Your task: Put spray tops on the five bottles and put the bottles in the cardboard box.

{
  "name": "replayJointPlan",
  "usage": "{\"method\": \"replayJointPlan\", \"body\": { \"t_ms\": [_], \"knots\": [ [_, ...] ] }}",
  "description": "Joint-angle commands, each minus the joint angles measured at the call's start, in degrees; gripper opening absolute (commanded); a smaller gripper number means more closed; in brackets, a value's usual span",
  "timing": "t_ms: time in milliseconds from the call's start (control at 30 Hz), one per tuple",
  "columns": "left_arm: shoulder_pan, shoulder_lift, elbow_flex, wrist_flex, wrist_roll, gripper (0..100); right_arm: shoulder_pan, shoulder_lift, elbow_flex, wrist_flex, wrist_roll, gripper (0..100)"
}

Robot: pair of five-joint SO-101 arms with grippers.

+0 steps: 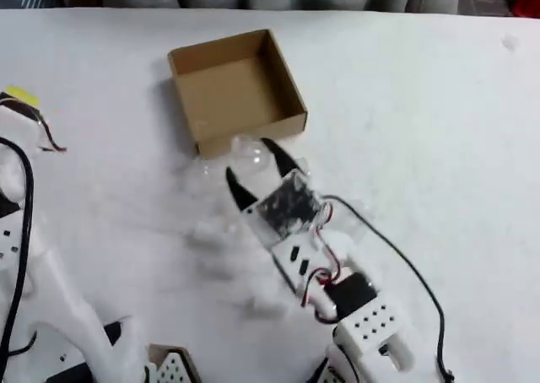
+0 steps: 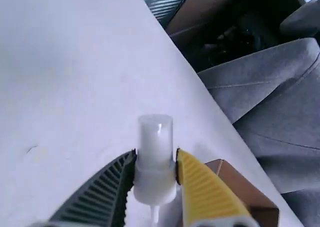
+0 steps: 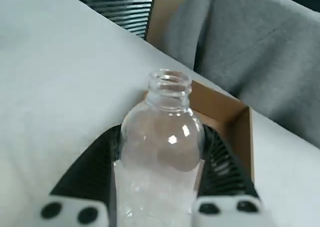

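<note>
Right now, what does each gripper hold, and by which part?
The left gripper holds a spray top by its collar. The right gripper holds an uncapped bottle around its body.

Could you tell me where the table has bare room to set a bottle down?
The table is bare right of the cardboard box and behind it. It is crowded in front, where the right gripper holds a bottle.

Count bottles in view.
1: a clear uncapped bottle in the right end effector, beside the cardboard box. More clear ones may be lost against the table.
</note>
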State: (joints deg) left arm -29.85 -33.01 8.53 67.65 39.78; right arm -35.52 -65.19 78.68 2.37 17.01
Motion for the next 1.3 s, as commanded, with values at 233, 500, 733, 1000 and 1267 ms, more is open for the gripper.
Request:
{"method": "replayJointPlan", "body": {
  "t_ms": [233, 500, 733, 1000, 1267],
  "knots": [
    [7.69, -2.33, -17.93, -0.35, -2.37, 2, -13.23, -1.98, 2.9, -12.26, -6.51, 1.6],
    [16.57, -2.86, -24.62, 5.19, -18.02, 2, -17.19, -1.98, 11.6, -19.38, -7.03, 1.6],
    [22.37, -2.86, -24.44, 13.89, -23.91, 2, -23.52, -1.98, 15.12, -19.74, -7.03, 1.6],
    [26.59, -9.8, -19.52, 16.18, -29.36, 2, -24.13, -1.98, 16.97, -19.65, -7.03, 1.6],
    [27.3, -20.62, -0.35, 2.11, -28.92, 2, -24.22, -2.07, 17.14, -17.45, -7.03, 1.6]
  ]
}}
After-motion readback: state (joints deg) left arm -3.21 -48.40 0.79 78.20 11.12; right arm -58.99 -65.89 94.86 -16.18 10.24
